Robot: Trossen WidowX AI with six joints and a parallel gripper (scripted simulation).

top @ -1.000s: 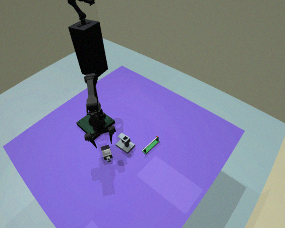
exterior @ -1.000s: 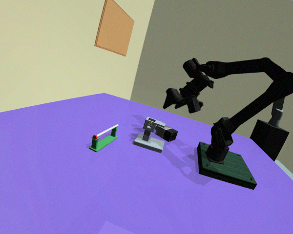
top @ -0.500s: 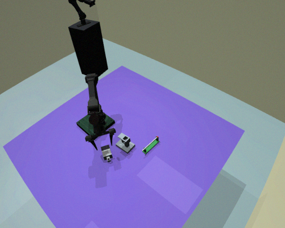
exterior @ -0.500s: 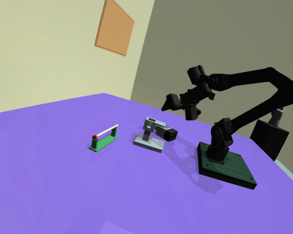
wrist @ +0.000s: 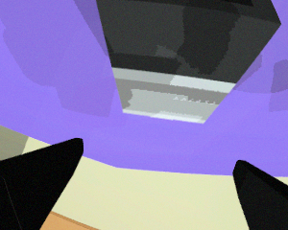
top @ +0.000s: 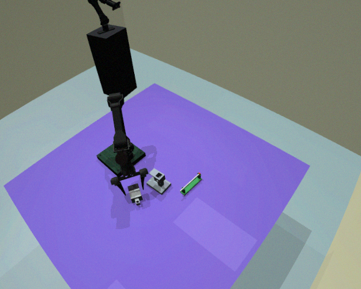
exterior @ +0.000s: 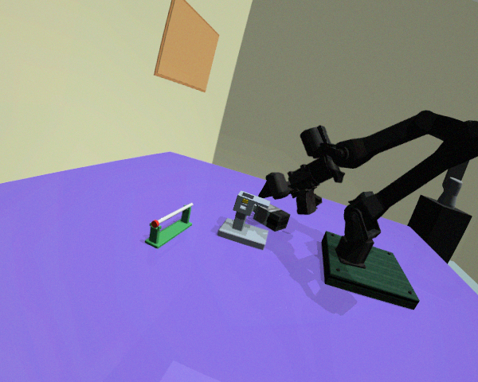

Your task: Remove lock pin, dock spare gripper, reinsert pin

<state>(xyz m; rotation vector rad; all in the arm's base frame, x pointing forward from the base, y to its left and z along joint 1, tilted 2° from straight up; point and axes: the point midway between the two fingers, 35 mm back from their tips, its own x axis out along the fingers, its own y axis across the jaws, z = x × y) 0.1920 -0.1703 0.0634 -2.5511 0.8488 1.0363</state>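
Observation:
The lock pin (top: 191,180) (exterior: 174,214), white with a red head, lies along the green rack (top: 192,185) (exterior: 171,235), outside the socket. The grey mount (top: 153,185) (exterior: 242,235) stands upright; its socket (top: 158,174) (exterior: 243,202) shows no pin or spigot in it. The spare gripper (top: 135,192) (exterior: 277,220) (wrist: 175,43), a black and light grey block, is on the table beside the mount. Its small spigot (top: 137,201) points away from the arm's base. My gripper (top: 133,191) (wrist: 158,156) is wide open and empty, tilted, with its fingertips near the spare gripper. Contact cannot be told.
The mount is close beside one finger, between the spare gripper and the rack. The arm's dark green base plate (top: 107,158) (exterior: 370,275) is behind the gripper. A black pedestal (top: 112,62) (exterior: 436,226) with another arm on it stands beyond.

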